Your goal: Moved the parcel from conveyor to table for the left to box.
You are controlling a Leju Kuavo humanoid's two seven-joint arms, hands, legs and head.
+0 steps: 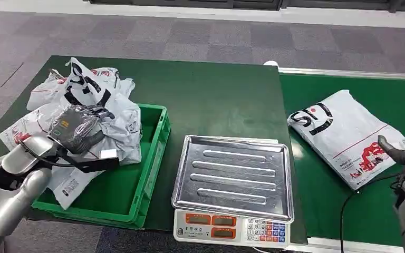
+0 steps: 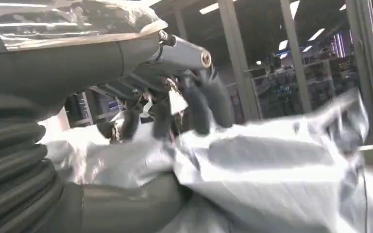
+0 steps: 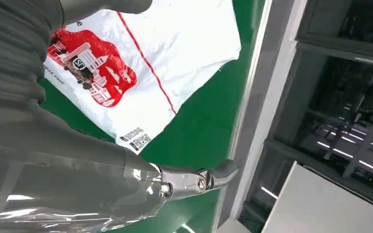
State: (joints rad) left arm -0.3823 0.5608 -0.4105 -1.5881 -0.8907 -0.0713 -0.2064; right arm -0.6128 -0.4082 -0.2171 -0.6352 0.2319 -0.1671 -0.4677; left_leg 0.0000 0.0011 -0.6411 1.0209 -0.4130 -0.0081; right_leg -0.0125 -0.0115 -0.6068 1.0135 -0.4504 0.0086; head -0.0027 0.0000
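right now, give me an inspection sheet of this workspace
surface: dark green table; green conveyor belt on its right.
job's things: white plastic mailer parcel flat on the belt; heap of white mailer bags in the green plastic crate.
clutter: electronic scale with a bare steel pan.
hands: left hand grips a bag in the heap; right hand beside the parcel, holding nothing.
cables: black cable by the right arm.
surroundings: grey carpet floor.

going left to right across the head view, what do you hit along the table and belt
left hand on the pile of parcels → green crate → scale with its steel tray → white parcel on the green conveyor → right hand
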